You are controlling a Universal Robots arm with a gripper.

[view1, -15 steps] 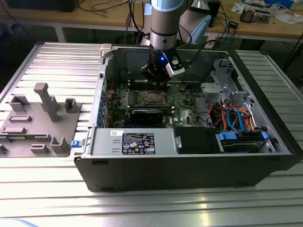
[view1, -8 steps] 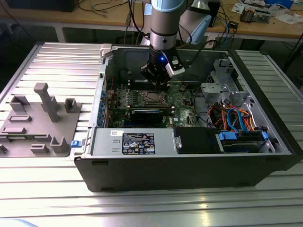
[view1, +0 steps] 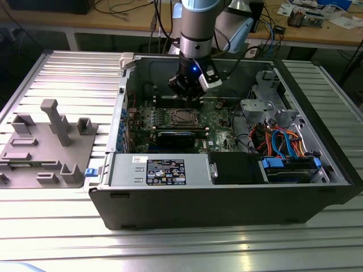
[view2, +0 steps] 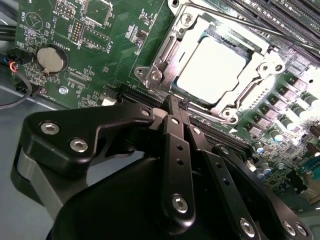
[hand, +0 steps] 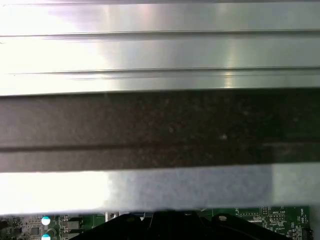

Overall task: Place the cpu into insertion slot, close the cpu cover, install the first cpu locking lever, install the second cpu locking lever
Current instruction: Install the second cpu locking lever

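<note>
Ribbed metal surface (view1: 51, 73) carries an open computer case (view1: 227, 198), side panel off, with the green circuit board (view1: 218, 122) lying flat inside. A grey fixture tray (view1: 45, 144) sits on the surface well away from the hand, outside the case.

The arm (view1: 195, 22) reaches down into the case. The hand (view1: 190, 85) hangs low over the board, just behind the socket as the exterior view has it.

Second wrist view: the insertion slot (view2: 160, 55) lies just ahead of the fingertips. The cpu (view2: 210, 67) sits flat within it, its pale metal top showing. The cpu cover (view2: 260, 62) lies down around the chip, which shows through the window. A thin lever rod (view2: 240, 22) runs along the far side of the socket from the hand; I cannot tell whether it is latched. No second lever can be made out for certain.

Judgement on progress: chip placed and cover closed both look done. The levers look like what is left, though their state is unclear.

The hand (view2: 175, 107): fingers drawn together, no gap visible at the tips, nothing between them. The tips sit just beside the near rim of the socket frame; contact cannot be told.

A coin cell battery (view2: 52, 59) sits on the board off to one side of the hand.
</note>
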